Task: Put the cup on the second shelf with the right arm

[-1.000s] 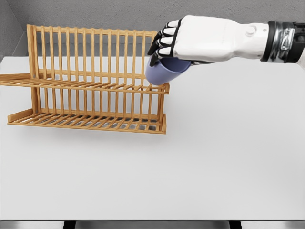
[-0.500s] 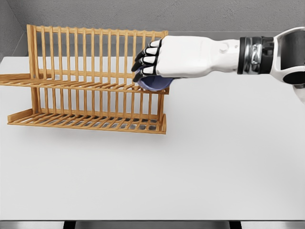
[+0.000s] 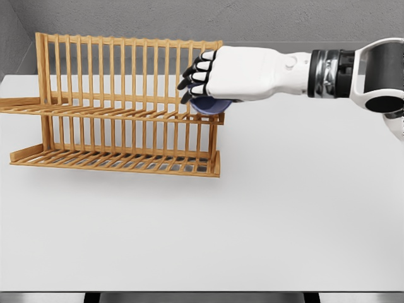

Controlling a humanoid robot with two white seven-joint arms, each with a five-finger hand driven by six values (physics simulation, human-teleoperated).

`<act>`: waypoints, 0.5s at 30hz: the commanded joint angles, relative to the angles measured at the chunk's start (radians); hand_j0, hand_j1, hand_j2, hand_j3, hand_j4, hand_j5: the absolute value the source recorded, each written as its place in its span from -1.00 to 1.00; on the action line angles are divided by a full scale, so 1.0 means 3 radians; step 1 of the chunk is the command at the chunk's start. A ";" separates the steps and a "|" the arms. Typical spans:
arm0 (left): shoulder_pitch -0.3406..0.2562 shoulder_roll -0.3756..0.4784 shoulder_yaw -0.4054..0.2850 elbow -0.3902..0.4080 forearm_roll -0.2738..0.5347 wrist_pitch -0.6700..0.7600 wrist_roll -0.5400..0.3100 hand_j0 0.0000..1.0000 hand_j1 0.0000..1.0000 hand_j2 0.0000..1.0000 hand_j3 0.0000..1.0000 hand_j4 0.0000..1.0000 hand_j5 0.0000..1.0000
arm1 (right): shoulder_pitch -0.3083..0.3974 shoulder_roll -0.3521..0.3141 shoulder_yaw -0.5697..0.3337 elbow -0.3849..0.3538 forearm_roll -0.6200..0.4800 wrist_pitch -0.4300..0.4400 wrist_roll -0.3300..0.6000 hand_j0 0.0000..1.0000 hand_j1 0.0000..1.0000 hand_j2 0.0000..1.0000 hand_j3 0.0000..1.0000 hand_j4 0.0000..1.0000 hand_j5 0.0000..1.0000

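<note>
The cup (image 3: 211, 106) is looking small, light and hard, maybe a bit slippery, so gripping around its round wall seems best. The right robot hand (image 3: 218, 79) is curling its fingers (image 3: 197, 77) around the cup, which is sitting under the palm, mostly hidden. The cup is hanging at the right end of the rack (image 3: 113, 107), at the top shelf (image 3: 95, 113), above the table (image 3: 252, 214).

Bright, even sim lighting; sharp render, faint shadows, no glare/blur.
</note>
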 commanded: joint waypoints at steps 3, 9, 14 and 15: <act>0.0000 0.0000 -0.0002 0.0001 0.0000 0.0000 -0.0001 1.00 1.00 1.00 1.00 1.00 1.00 | 0.0000 0.0034 0.0030 -0.0013 -0.0006 0.0042 0.0007 1.00 1.00 1.00 1.00 1.00 1.00; 0.0005 0.0000 -0.0002 0.0001 0.0000 0.0000 -0.0001 1.00 1.00 1.00 1.00 1.00 1.00 | -0.0066 -0.0007 -0.0077 -0.0018 -0.0026 0.0012 0.0007 1.00 1.00 1.00 1.00 1.00 1.00; 0.0000 0.0000 0.0003 0.0001 0.0000 0.0000 -0.0001 1.00 1.00 1.00 1.00 1.00 1.00 | 0.0531 -0.0043 -0.1549 -0.0018 -0.0057 -0.0208 0.0007 1.00 1.00 1.00 1.00 1.00 1.00; 0.0000 0.0000 -0.0002 0.0001 0.0000 0.0000 -0.0001 1.00 1.00 1.00 1.00 1.00 1.00 | 0.0827 -0.0058 -0.1748 -0.0018 -0.0057 -0.0261 0.0007 1.00 1.00 1.00 1.00 1.00 1.00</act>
